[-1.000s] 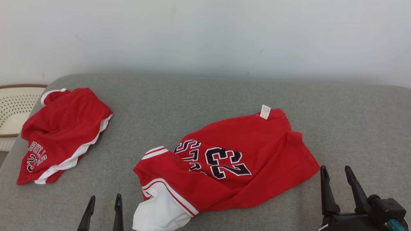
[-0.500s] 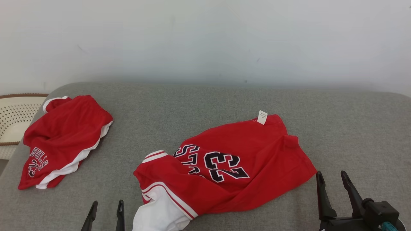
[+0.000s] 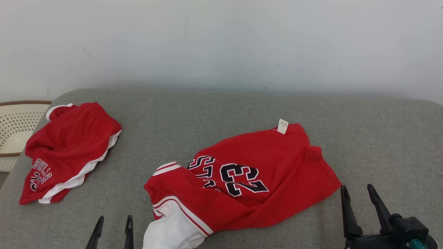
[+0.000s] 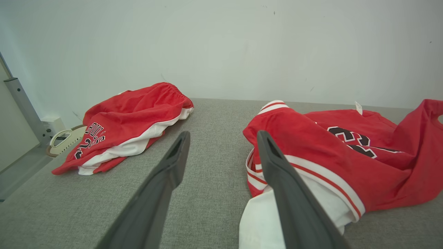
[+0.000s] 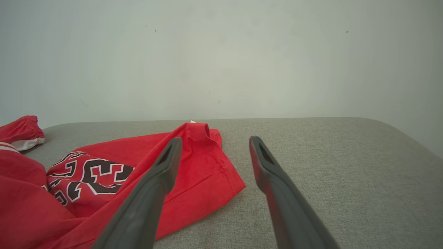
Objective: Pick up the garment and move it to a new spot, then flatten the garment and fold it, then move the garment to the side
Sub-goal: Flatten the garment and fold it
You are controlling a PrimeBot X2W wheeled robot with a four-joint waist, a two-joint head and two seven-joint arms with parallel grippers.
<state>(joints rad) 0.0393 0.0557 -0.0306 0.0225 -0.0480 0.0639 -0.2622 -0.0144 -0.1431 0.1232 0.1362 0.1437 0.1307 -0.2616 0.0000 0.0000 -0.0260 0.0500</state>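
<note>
A crumpled red garment (image 3: 277, 162), a jersey with a black "23" and white trim, lies on the middle of the grey padded surface (image 3: 207, 114). A white tag (image 3: 282, 126) sticks up at its far edge. My left gripper (image 3: 115, 221) is open near the front edge, just left of the jersey's white-trimmed corner. In the left wrist view the left gripper (image 4: 223, 136) holds nothing, and the garment (image 4: 346, 162) lies beside its right finger. My right gripper (image 3: 356, 189) is open off the jersey's right corner. Nothing sits in the right gripper (image 5: 215, 140), with the garment (image 5: 104, 173) to its left.
Red shorts (image 3: 69, 145) with white trim and "BULLS 23" lettering lie bunched at the surface's far left, also in the left wrist view (image 4: 131, 117). A cream perforated basket (image 3: 14, 124) stands beyond the left edge. A pale wall (image 3: 221, 41) backs the surface.
The whole head view has shifted down slightly, so the camera moved. The garment, the shorts and both grippers keep their places relative to each other.
</note>
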